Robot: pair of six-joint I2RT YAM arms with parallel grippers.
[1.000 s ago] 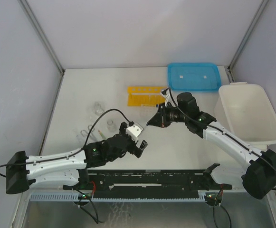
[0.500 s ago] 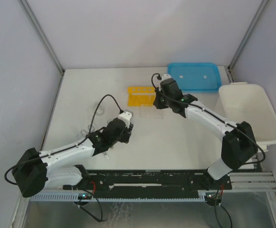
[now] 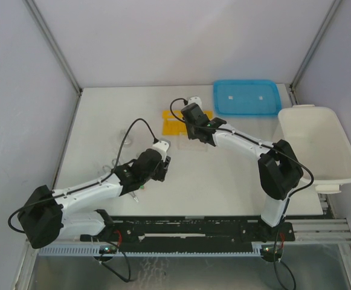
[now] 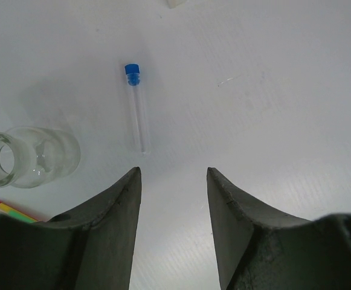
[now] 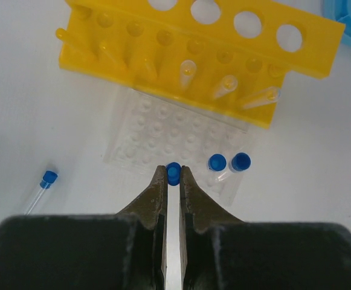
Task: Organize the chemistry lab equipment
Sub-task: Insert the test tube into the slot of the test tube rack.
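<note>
Tubes are being sorted here. One thin tube (image 5: 173, 199) with a blue cap is held tight in the right gripper (image 5: 173, 175), near the yellow rack (image 5: 193, 54) and over a clear bumpy tray (image 5: 175, 136). Two more capped tubes (image 5: 228, 164) are seen standing in that tray, and some are already stuck in the rack. The left gripper (image 4: 172, 181) is half open with nothing in it, just above the counter (image 4: 272, 90). Another tube (image 4: 136, 106) lies flat just ahead of it, beside a small glass flask (image 4: 30, 157). The tubes look light, smooth and slippery, and they may roll. A tube is best taken by its middle, softly. The rack looks like hard plastic with round holes
</note>
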